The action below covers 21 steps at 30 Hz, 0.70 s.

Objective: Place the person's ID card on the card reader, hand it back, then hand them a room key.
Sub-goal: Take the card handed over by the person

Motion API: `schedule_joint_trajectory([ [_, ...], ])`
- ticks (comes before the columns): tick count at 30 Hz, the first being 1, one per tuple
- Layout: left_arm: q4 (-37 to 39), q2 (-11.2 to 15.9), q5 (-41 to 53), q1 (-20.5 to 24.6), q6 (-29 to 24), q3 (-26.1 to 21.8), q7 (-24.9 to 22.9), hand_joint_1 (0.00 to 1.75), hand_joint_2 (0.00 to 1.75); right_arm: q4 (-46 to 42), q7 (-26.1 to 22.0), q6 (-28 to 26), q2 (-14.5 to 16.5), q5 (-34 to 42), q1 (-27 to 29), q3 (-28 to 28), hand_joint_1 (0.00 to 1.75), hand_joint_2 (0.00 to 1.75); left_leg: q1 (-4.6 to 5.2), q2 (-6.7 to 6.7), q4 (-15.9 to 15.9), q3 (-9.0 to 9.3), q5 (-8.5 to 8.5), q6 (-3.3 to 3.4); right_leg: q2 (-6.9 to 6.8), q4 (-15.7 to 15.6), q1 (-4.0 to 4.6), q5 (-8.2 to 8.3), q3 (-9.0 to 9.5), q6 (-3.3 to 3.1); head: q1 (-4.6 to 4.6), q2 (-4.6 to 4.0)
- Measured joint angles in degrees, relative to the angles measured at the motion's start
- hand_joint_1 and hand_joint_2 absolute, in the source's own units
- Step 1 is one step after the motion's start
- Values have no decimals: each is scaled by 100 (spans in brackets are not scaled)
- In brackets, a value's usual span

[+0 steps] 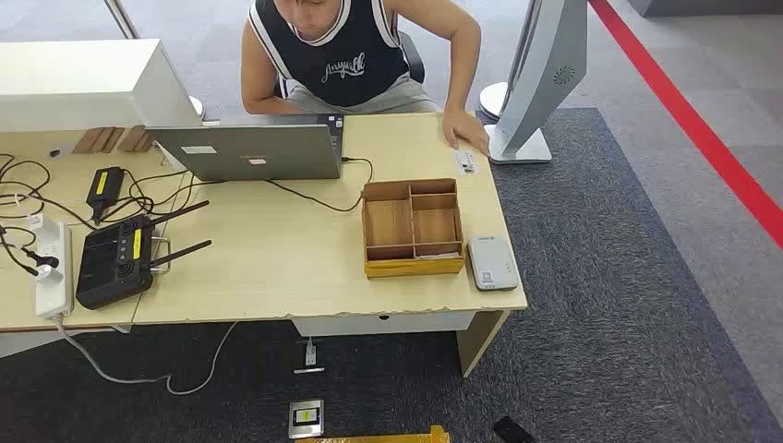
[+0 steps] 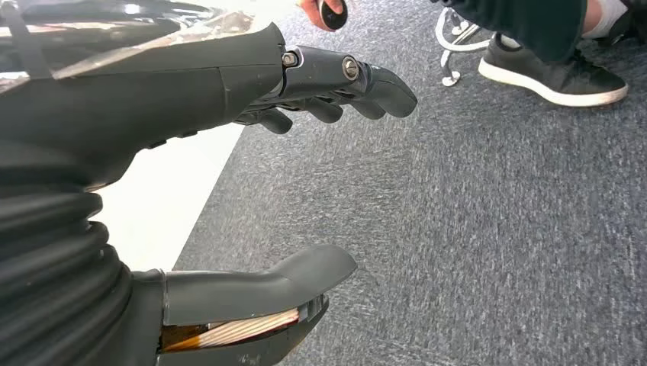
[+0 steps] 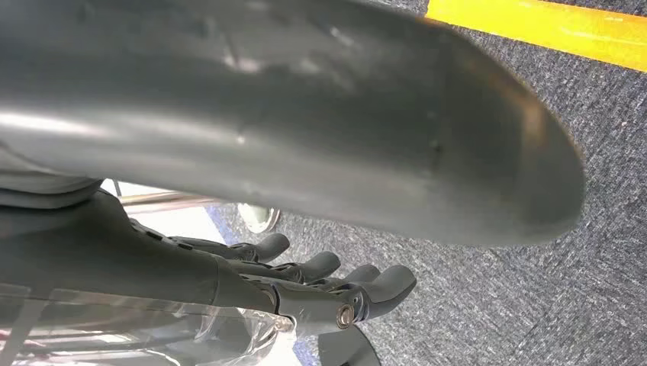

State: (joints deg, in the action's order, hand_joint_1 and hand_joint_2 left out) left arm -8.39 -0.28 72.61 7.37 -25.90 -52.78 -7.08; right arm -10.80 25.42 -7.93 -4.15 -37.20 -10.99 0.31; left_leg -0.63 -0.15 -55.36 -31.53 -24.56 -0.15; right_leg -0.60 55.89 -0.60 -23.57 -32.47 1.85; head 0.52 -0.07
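A small ID card (image 1: 466, 163) lies on the desk's far right corner, just in front of the fingers of the seated person's hand (image 1: 467, 132). The white card reader (image 1: 492, 263) lies flat at the desk's near right corner. Beside it stands a wooden compartment box (image 1: 412, 228); I cannot make out any cards in it. My left hand (image 2: 305, 76) hangs over grey carpet with fingers and thumb apart, holding nothing. My right hand (image 3: 320, 284) also hangs low, its fingers stretched out and holding nothing.
A grey laptop (image 1: 254, 150), a black remote controller, a power strip (image 1: 54, 268) and cables cover the desk's left part. A grey stand (image 1: 540, 78) rises off the far right corner. A person's shoe (image 2: 557, 72) is on the carpet near my left hand.
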Motion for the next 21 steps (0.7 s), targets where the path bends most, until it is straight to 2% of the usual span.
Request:
schedule_joint_trajectory([
  [10,0,0,-1,0,0,-2,0,0,175,-1,-2,-8,0,1,-2,2,0,0,0,0,0,0,0,0,0,0,0,0,0,0,0,0],
  [14,0,1,-15,1,2,-36,5,0,175,-9,-103,-294,-56,12,-36,29,0,0,1,0,0,-1,0,0,0,0,-1,1,1,0,-1,0],
  [18,0,16,-2,3,14,-58,59,0,175,-62,-159,-486,-288,86,-197,39,0,175,3,1,-1,1,1,1,0,-1,-3,2,2,2,0,0],
  [21,0,35,64,2,77,-78,220,0,175,-105,-186,-731,-485,280,-306,35,0,175,7,1,-3,2,1,2,0,-1,-7,3,3,4,0,0],
])
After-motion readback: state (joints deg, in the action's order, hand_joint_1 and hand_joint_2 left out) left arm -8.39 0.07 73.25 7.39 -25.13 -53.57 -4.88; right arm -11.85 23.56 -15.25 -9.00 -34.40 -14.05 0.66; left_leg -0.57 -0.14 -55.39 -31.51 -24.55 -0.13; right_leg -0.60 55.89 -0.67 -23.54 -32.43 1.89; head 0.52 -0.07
